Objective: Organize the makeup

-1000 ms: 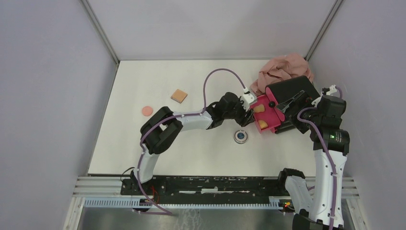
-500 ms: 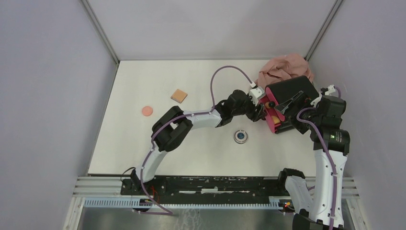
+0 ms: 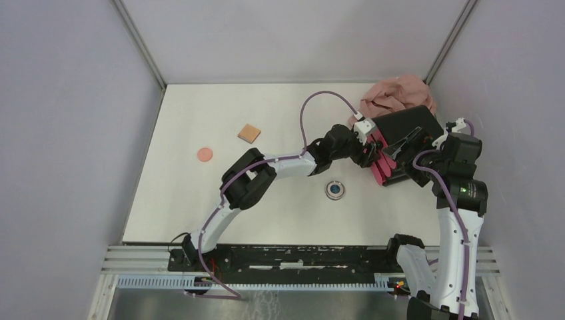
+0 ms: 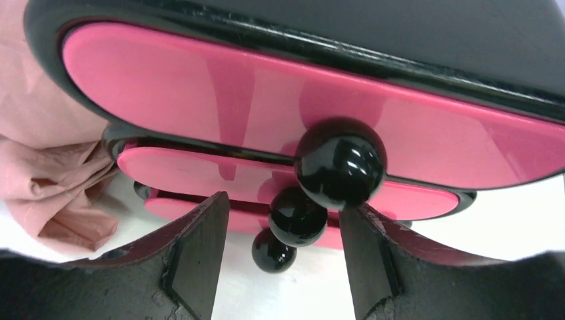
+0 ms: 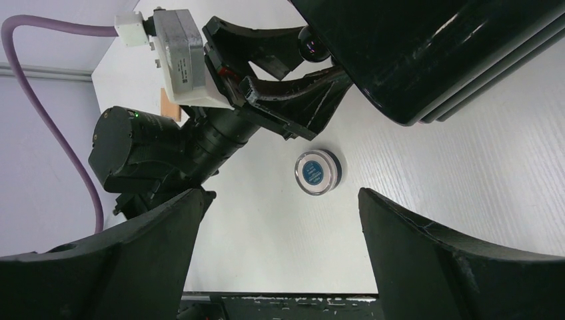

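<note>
Well off to the left of the left gripper [image 3: 368,152], the round salmon puff [image 3: 204,155] & tan square pad [image 3: 249,133] are seen loose on the white table [image 3: 180,200]. Its jaws are parted, nothing gripped; a black ball knob [image 4: 297,215] is framed between them. If a magenta drawer [image 4: 200,87] is to be worked, one knob should be centred, pinched squarely & moved straight. The round silver compact [image 5: 318,172] is seen ahead of the right gripper [image 5: 280,197], which is spread wide & empty. Knob alignment is shown only by the left wrist view; the puff only from the top.
</note>
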You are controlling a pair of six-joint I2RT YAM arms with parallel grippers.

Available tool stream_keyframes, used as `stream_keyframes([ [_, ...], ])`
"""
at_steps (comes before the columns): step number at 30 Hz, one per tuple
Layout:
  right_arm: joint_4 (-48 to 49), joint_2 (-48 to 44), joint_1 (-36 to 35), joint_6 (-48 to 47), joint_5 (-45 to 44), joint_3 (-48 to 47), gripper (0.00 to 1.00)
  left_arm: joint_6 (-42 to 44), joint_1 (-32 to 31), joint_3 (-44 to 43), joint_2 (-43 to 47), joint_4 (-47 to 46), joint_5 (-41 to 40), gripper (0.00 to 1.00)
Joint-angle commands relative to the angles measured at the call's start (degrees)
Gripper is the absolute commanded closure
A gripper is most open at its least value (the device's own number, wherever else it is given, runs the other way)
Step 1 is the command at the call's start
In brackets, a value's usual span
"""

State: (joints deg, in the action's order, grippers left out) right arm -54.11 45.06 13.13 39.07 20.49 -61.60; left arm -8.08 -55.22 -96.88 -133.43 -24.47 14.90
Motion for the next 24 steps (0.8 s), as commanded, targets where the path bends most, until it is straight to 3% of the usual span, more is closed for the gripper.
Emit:
stream_keyframes([
  [1, 0.80, -0.07, -0.29, -2.04, -1.94, -1.21, 0.06, -2.80, -0.61, -5.94, -3.75, -1.99, -0.93, 0.32],
  [8, 0.60, 0.08, -0.31, -2.38, -1.36, -1.21, 0.06, -0.58, -0.64, -5.46, -2.31, 1.49, -0.67, 0.33],
  [17, 2.77, 0.84, -0.33, -2.28, -0.71, 0.78, 0.06, 6.10, -0.59, 14.02, 11.74, 1.53, -4.40, 0.26],
  [24, 2.16, 1.04, -0.23, -2.77, -1.00, -0.11, 0.06, 6.88, -0.68, 10.97, 7.78, 4.37, -4.45, 0.24],
])
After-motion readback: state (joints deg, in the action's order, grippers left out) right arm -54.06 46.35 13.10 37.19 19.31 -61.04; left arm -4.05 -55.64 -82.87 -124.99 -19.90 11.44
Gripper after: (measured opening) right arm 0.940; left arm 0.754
